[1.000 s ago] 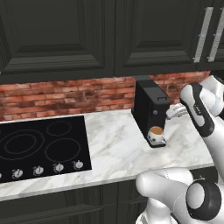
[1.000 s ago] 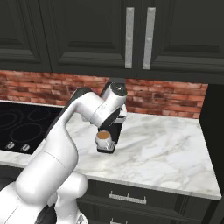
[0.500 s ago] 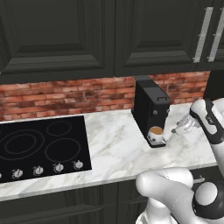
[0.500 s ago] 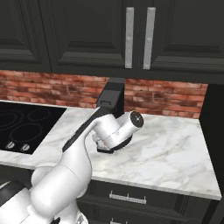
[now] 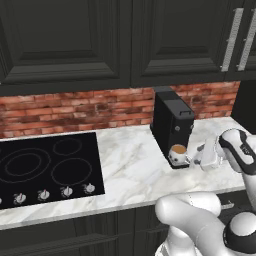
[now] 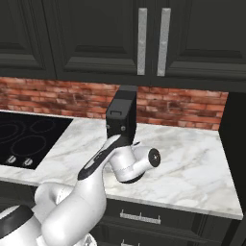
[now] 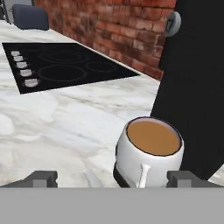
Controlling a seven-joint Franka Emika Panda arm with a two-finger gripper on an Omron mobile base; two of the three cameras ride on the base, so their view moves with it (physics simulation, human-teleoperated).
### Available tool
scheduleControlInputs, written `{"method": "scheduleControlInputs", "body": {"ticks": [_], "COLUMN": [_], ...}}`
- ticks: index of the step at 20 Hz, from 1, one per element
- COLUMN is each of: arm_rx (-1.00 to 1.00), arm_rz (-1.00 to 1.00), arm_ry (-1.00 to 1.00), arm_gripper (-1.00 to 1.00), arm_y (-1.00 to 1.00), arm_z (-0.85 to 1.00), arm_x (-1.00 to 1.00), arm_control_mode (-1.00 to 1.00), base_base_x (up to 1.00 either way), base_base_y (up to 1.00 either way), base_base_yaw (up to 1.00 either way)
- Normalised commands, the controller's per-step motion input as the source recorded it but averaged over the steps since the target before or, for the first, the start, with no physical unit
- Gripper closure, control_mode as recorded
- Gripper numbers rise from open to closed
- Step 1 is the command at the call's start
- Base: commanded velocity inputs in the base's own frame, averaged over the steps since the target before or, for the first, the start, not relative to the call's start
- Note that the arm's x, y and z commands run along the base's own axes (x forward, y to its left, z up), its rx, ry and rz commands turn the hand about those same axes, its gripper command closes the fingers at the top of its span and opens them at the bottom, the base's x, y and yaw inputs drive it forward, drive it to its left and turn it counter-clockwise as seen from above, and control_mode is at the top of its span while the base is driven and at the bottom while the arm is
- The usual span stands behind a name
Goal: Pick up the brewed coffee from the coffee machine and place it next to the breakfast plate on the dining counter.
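Since the earlier pictures the arm has swung down from beside the coffee machine [image 5: 171,125] to worktop height, and the hand now faces the mug [image 7: 148,153] from the side. The mug itself has not moved.

The mug of brewed coffee stands on the base of the black coffee machine, in front of its upright face, toward the right part of the marble worktop [image 5: 130,160], between the cooktop [image 5: 47,167] and the worktop's right end. It is upright and nearly full of light-brown coffee. In the hand view its handle points toward the camera.

The gripper [image 7: 111,178] is spread wide and holds nothing. Its two dark tips stand too far to the left in the hand view to be centred on the mug, near it but not yet around it, as far as I can judge.

I think the step in hand is the final approach before the grasp. To do it well, the hand should first shift to the right in the hand view, then go forward level and straight, so that the mug's body comes centred between the jaws. The handle lies to the right of the middle of the gap, so the jaws should close on the round sides and not on the handle. The machine's body is just behind the mug, so the advance must stop early. Because the cup is full, the closing should be gentle and the lift vertical, without tilt.
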Motion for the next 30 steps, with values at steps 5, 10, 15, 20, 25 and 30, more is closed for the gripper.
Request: {"method": "scheduleControlInputs", "body": {"ticks": [5, 10, 15, 20, 25, 30], "arm_rx": [0.00, 0.00, 0.00, 0.01, 0.00, 0.00], "arm_rz": [0.01, -0.01, -0.01, 0.00, 0.00, 0.00], "arm_ry": [-0.10, -0.02, 0.00, 0.00, 0.00, 0.00], "arm_gripper": [-1.00, -1.00, -1.00, -1.00, -1.00, -1.00], "arm_y": [0.06, 0.00, -0.01, -0.18, -0.24, -0.10], "arm_z": [-0.16, -0.09, -0.12, -0.16, -0.23, -0.26], "arm_x": [0.15, 0.25, 0.31, 0.32, 0.18, 0.15], "arm_control_mode": [-1.00, -1.00, -1.00, -1.00, -1.00, -1.00], "base_base_x": [0.00, 0.00, 0.00, 0.00, 0.00, 0.00], "base_base_y": [0.00, 0.00, 0.00, 0.00, 0.00, 0.00], "base_base_yaw": [0.00, 0.00, 0.00, 0.00, 0.00, 0.00]}}
